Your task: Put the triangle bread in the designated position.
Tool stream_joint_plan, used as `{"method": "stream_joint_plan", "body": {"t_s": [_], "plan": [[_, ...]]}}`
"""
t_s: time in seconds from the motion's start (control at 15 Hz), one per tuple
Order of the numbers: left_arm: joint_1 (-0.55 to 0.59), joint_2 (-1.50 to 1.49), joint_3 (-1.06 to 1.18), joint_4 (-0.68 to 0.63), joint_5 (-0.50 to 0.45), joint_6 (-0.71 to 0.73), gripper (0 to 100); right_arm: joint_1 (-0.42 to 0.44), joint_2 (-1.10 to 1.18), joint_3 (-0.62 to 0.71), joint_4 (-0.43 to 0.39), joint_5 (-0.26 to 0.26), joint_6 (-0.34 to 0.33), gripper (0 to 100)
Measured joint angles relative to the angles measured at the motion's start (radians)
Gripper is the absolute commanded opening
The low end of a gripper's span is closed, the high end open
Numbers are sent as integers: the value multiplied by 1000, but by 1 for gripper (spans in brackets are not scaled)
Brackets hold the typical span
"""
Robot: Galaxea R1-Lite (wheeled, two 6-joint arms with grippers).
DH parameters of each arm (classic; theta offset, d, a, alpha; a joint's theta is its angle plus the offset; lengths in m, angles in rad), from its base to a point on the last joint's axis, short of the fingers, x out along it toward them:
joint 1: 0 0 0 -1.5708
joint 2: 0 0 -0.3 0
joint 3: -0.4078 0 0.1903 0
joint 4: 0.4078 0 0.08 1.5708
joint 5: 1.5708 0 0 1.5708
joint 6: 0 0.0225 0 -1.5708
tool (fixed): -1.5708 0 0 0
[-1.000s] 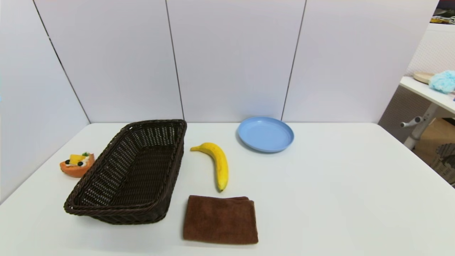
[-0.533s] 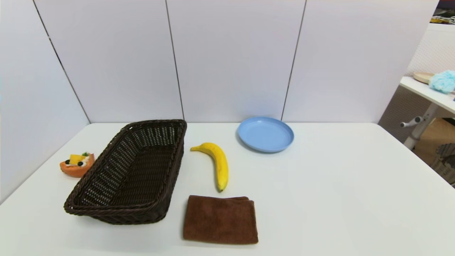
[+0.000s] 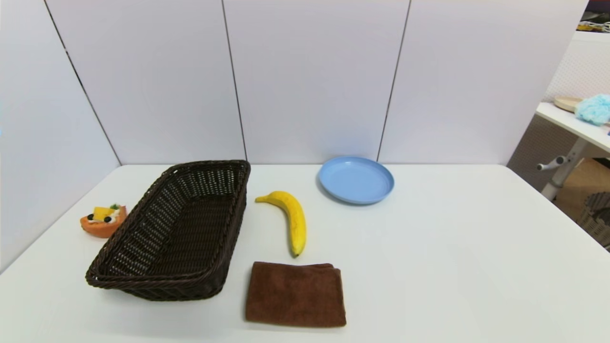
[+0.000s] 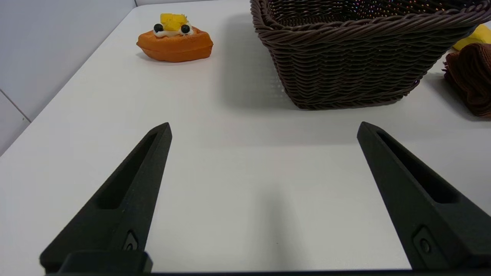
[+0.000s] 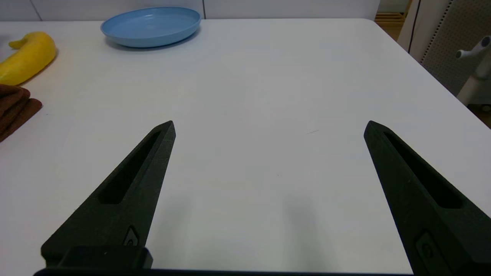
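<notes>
The triangle bread (image 3: 103,220) is an orange wedge with cream, a yellow chunk and dark berries; it lies on the white table near its left edge, just left of the wicker basket. The left wrist view shows the triangle bread (image 4: 174,40) well ahead of my left gripper (image 4: 264,128), which is open and empty, low over bare table. My right gripper (image 5: 269,126) is open and empty too, over bare table on the right side. Neither arm shows in the head view. The designated position carries no mark that I can see.
A dark wicker basket (image 3: 143,281) stands left of centre, also seen as the basket (image 4: 356,73) ahead of the left gripper. A yellow banana (image 3: 291,219), a folded brown cloth (image 3: 295,295) and a blue plate (image 3: 356,179) lie in the middle. Wall panels close off the back and left.
</notes>
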State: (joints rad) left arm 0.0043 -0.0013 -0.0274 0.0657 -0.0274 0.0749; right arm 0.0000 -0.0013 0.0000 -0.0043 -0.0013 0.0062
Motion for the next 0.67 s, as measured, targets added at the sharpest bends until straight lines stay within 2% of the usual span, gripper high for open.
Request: {"method": "stream_joint_plan", "body": {"t_s": [0.67], "plan": [[0,0,0,0,0,0,100,0,0,-1,0,-1,-1,100]]}}
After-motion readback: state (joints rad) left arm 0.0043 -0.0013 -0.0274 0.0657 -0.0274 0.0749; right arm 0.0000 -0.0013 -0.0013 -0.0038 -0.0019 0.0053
